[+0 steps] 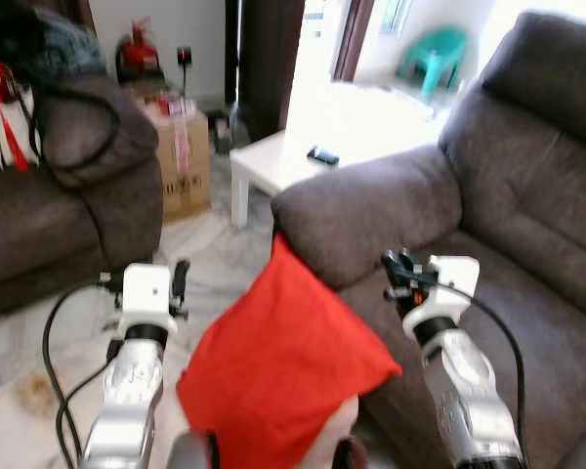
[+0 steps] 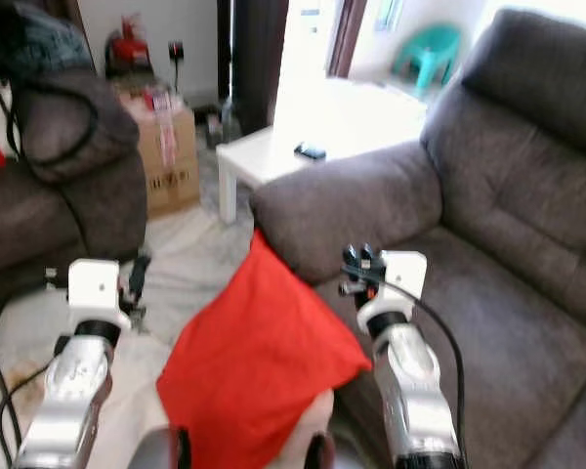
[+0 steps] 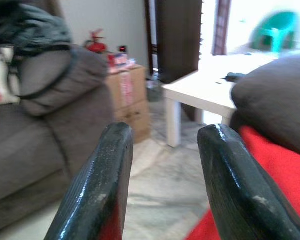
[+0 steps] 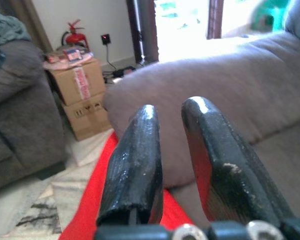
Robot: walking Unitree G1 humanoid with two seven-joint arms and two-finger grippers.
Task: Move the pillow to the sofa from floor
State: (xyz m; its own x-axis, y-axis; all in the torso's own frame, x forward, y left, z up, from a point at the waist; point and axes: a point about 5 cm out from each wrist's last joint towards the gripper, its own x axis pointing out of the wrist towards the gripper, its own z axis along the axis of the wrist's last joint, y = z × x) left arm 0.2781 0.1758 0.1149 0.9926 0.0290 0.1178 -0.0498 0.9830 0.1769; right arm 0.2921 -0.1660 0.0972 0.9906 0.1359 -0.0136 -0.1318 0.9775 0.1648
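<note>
A red pillow (image 1: 278, 366) leans against the front of the grey sofa (image 1: 527, 254), its upper corner touching the front of the armrest (image 1: 366, 210) and its lower part low in the frame between the robot's two arms; whether its bottom edge rests on the floor cannot be told. The left gripper (image 3: 162, 170) hovers just to the pillow's left, its two black fingers (image 3: 102, 185) spread apart with nothing between them; the right gripper (image 4: 172, 150) hangs above the pillow's right edge and the seat front, its fingers parted by a narrow gap, gripping nothing.

The pillow is not yet on the seat; judged from here, the trouble lies in the armrest, which stands behind the pillow's top corner; a straight lift could catch the soft cloth against it, or a one-sided pinch could let the pillow fold and slide back down to the marble floor (image 1: 215, 259); a loose black cable (image 1: 54, 337) on the left arm loops close to the working space and could snag.

Beyond, a white low table (image 1: 273, 161) stands behind the armrest with a small dark object (image 1: 322, 155) on it; a taped cardboard box (image 1: 184, 156) sits beside a second dark sofa (image 1: 68, 186) piled with clothes; a red fire extinguisher (image 1: 137, 49) and a teal plastic chair (image 1: 435, 54) stand farthest off.
</note>
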